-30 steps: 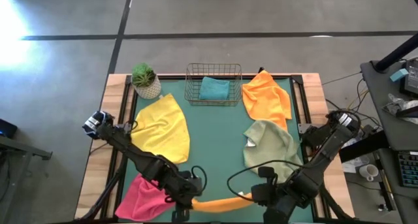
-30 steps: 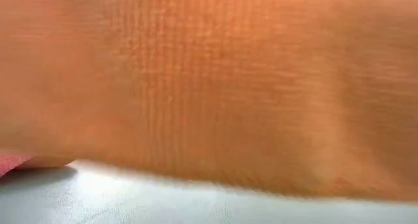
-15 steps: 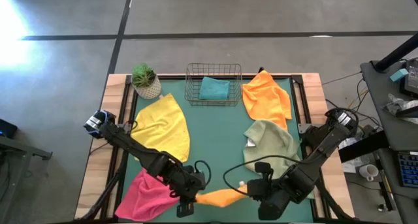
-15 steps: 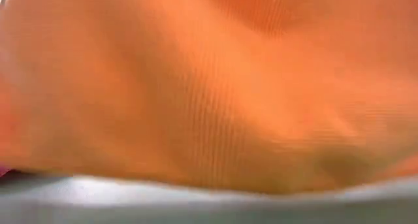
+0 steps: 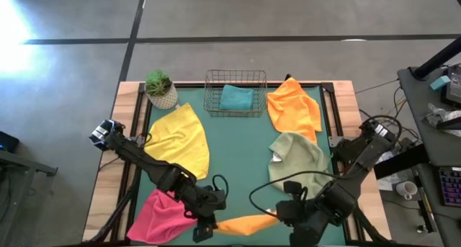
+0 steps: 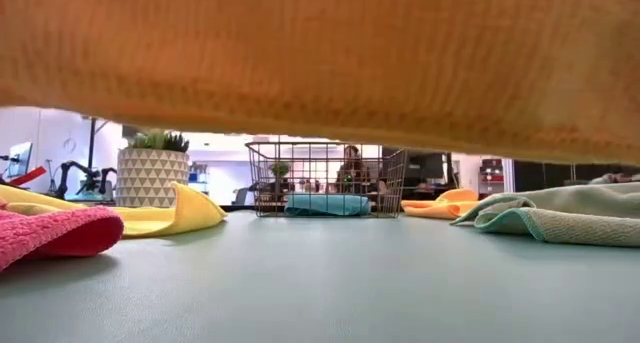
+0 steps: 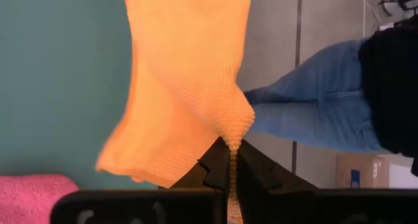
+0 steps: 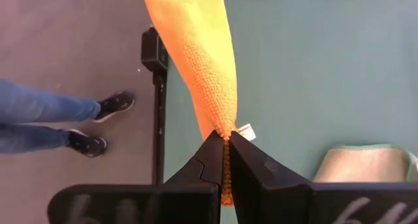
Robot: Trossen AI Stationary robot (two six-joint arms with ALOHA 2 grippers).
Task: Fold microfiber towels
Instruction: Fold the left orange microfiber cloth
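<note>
An orange microfiber towel (image 5: 245,223) hangs between my two grippers over the table's near edge. In the low view the orange towel (image 6: 320,53) fills the top, its lower edge clear of the green mat. My left gripper (image 7: 232,149) is shut on its left end and my right gripper (image 8: 225,140) on its right end. Lying flat on the mat are a yellow towel (image 5: 180,140), a pink towel (image 5: 155,217), a second orange towel (image 5: 294,106) and a sage towel (image 5: 297,159). A teal towel (image 5: 236,97) lies in the wire basket. My left gripper pinches a bunched corner (image 7: 234,136) of the orange towel between its two fingers, slanting down from the table's left. The cloth spreads away from the fingertips, lifted off the mat. My right gripper pinches the towel's other end (image 8: 224,131) between its two fingers, beside a small white tag (image 8: 246,130), slanting down from the table's right. The cloth runs off toward the left gripper, clear of the mat.
A wire basket (image 5: 235,80) and a potted plant (image 5: 160,88) stand at the far edge. A person in jeans (image 7: 313,113) stands on the floor off the table's near edge. Bare mat (image 5: 238,153) lies in the middle.
Both grippers stay shut on the orange towel. The towel has been lifted: in the low view it hung down to the mat and filled the picture, and now its lower edge is well above the mat. My right gripper has gone up a little.
</note>
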